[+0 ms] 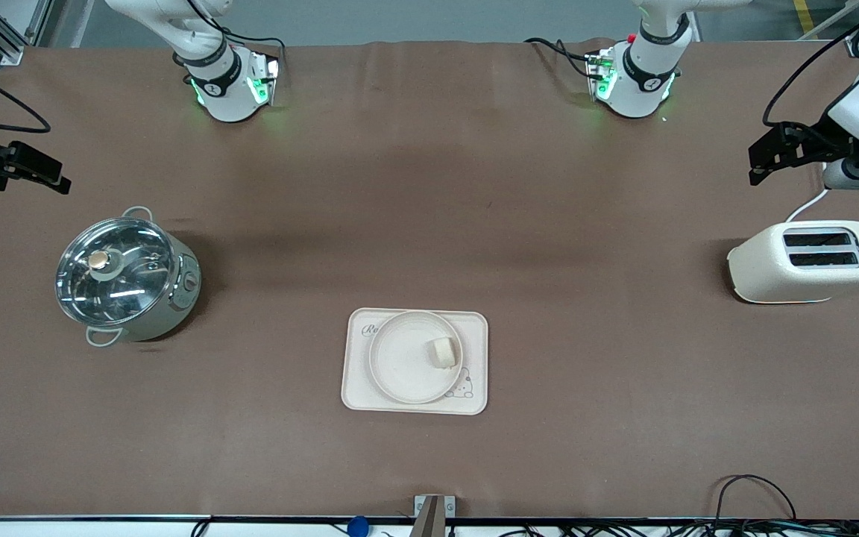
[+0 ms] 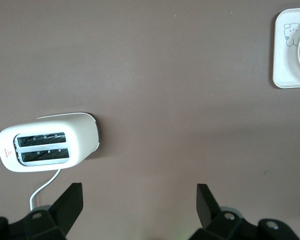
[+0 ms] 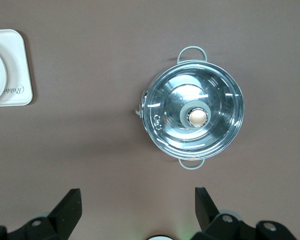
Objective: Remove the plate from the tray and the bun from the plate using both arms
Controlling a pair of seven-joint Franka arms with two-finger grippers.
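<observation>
Bun [image 1: 442, 352] at plate [image 1: 400, 373] rim

cream plate [image 1: 407, 358], pale bun [image 1: 442, 352], brown table [image 1: 429, 186]

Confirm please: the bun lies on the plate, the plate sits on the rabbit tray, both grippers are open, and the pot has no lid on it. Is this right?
Not entirely. The pot does have a lid, glass with a knob, as the right wrist view shows. The rest holds: the bun lies on the plate, the plate sits on the tray, and the left gripper and right gripper are open.
</observation>
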